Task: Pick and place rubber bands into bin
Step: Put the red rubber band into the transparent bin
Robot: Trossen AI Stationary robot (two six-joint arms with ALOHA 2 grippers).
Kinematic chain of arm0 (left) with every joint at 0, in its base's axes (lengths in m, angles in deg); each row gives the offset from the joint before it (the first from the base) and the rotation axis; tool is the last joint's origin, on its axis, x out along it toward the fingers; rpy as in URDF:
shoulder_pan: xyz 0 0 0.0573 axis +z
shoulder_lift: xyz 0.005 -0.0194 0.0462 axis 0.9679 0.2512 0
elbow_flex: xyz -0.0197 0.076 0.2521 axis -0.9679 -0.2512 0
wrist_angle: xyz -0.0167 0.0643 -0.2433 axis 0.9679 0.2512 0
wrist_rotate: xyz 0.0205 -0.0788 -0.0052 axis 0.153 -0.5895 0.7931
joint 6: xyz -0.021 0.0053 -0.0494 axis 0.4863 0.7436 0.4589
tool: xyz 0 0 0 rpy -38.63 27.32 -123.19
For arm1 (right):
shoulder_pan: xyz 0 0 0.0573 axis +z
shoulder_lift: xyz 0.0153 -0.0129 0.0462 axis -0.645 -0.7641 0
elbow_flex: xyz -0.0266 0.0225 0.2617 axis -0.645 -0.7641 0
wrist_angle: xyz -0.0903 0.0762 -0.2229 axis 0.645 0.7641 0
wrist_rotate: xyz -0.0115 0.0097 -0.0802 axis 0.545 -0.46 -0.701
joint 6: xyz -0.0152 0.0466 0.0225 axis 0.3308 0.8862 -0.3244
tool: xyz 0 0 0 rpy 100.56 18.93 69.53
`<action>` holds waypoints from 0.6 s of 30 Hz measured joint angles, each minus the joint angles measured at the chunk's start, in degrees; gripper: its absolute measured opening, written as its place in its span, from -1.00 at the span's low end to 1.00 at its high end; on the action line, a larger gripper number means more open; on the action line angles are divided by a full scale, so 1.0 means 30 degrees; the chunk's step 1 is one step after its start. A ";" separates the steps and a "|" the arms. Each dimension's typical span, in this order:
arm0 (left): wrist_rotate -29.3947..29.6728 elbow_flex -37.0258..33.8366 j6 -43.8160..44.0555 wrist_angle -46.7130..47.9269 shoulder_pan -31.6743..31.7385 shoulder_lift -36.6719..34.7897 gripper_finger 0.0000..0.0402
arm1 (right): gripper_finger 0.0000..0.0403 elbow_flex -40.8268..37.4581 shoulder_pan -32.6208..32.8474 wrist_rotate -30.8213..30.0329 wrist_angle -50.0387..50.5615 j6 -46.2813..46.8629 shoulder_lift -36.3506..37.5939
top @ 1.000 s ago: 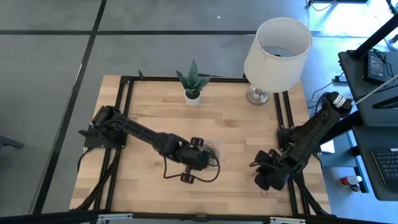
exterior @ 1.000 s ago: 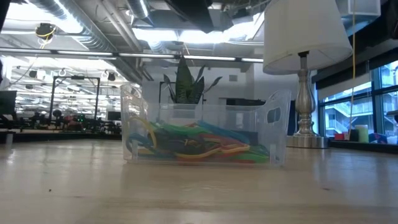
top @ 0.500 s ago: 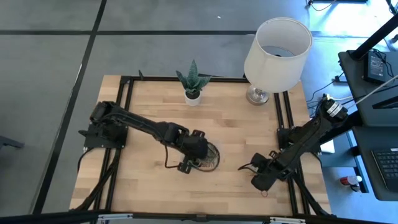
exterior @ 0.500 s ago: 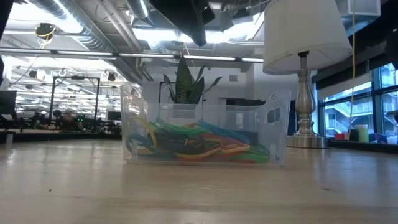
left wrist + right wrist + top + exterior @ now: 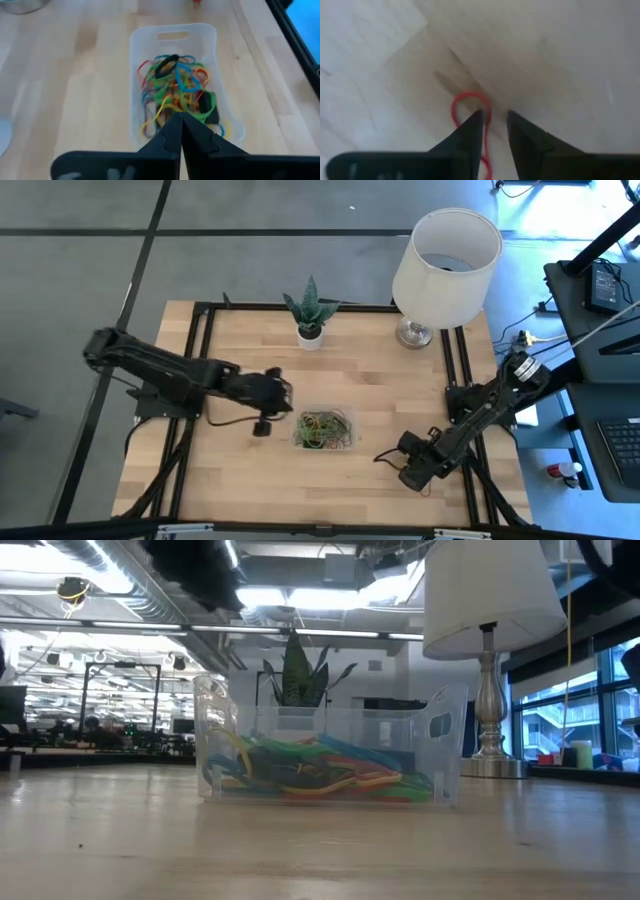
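Band on the table, bin nearly full

Rubber, thin and limp: the red rubber band (image 5: pixel 470 112) lies flat on the table (image 5: pixel 390 395), its loop just ahead of the right gripper (image 5: pixel 493 117), whose narrowly parted tips seem to straddle one strand. It should weigh nothing and slip easily; pinch one strand low. The bin (image 5: pixel 142 45) ahead of the left gripper (image 5: pixel 180 120), fingers pressed together, holds a tangled heap of coloured bands (image 5: pixel 175 85).
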 joint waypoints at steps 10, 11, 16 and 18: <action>0.1708 -0.4754 0.0812 -0.0879 0.0322 -0.6083 -0.99 | -0.96 0.0488 -0.0188 0.0062 -0.0244 0.0851 -0.0690; 0.1772 -0.5193 0.0807 -0.1117 0.0486 -0.6613 -1.00 | -0.96 0.0723 -0.0224 0.0013 0.0026 0.1145 -0.0680; 0.1883 -0.7746 0.0662 -0.1983 0.1311 -0.9380 -0.99 | -0.98 0.2050 -0.0366 -0.0795 0.0577 0.1812 -0.0564; 0.1886 -0.8715 0.0669 -0.2740 0.1577 -1.0349 -1.00 | -0.99 0.2635 -0.0388 -0.0820 0.1148 0.2164 -0.0624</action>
